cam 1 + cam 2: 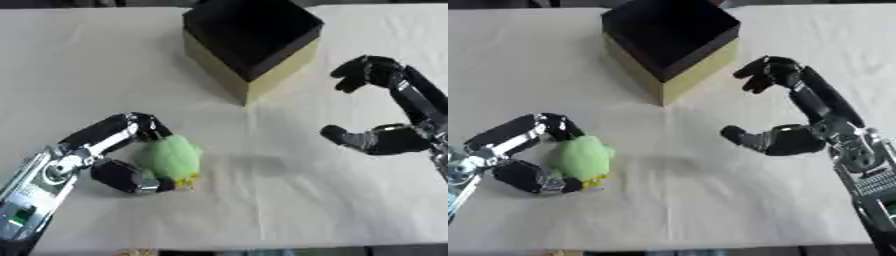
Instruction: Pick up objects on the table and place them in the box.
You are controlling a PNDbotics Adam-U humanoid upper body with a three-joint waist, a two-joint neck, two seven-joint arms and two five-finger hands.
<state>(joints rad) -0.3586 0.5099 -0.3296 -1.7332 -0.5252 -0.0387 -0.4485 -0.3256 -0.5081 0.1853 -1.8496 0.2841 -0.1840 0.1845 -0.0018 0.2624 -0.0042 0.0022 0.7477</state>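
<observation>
Green and soft, the plush toy (171, 158) lies on the worktop (262, 210) with the left hand (131, 150) curled round it, so it may squash and slip free before reaching the box (251, 40), while the right hand (785, 140) hangs relaxed.

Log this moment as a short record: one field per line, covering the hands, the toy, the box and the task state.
left hand: curled round the green toy, fingers above it, thumb below
toy: green plush with a bit of yellow at its lower edge, on the table, near left
right hand: open, fingers bent, holds nothing, right of the box
box: open top, dark inside, tan walls, far centre, standing cornerwise
table: covered with a white cloth
task state: toy not yet in the box
</observation>
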